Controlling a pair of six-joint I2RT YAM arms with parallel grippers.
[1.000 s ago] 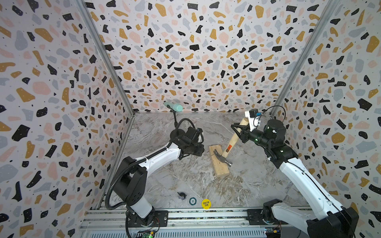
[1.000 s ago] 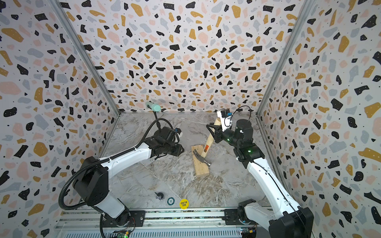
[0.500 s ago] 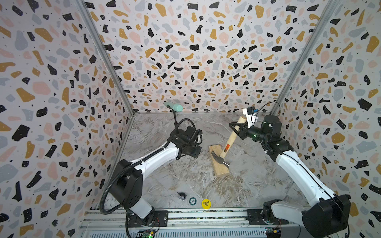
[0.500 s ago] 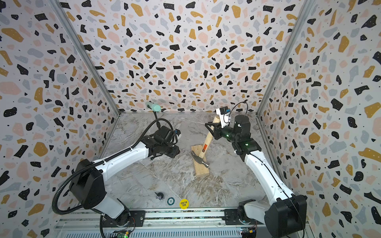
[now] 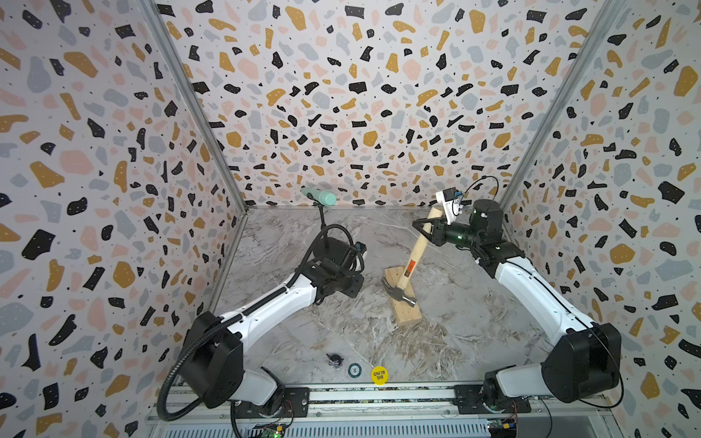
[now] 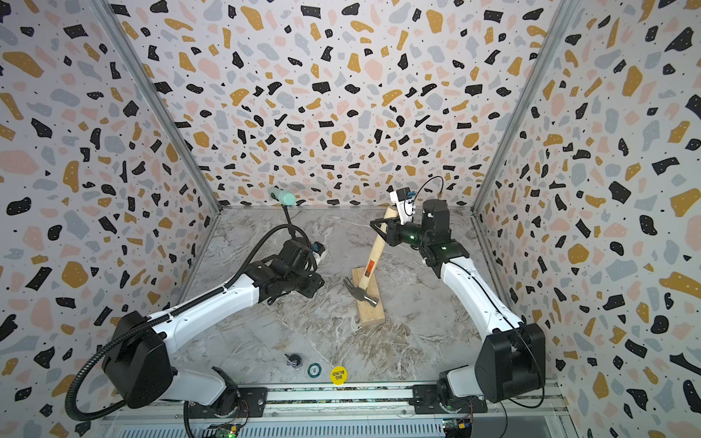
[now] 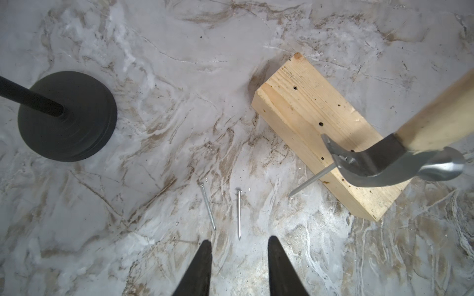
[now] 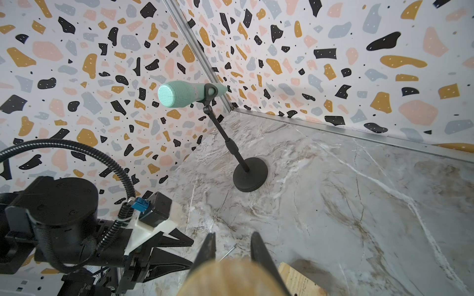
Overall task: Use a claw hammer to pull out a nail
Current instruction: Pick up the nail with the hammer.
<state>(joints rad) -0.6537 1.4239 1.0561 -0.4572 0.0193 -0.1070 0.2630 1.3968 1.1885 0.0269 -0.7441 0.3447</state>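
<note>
Right wrist view showed the right gripper (image 8: pixel 233 234) clenched on the pale handle of the claw hammer (image 8: pixel 230 276), close to its butt end. In both top views the handle leaned up from the steel head, which sat over the wood block (image 5: pixel 407 314) near the middle of the tabletop (image 5: pixel 455 326). In the left wrist view the nail (image 7: pixel 311 180) hung caught in the claw, slanting out past the block's edge. The left gripper (image 7: pixel 239 241) had its jaws apart, grasping nothing, just short of two loose nails (image 7: pixel 239 212) lying on the tabletop beside the block. A microphone stand (image 5: pixel 320 196) stood toward the back edge.
</note>
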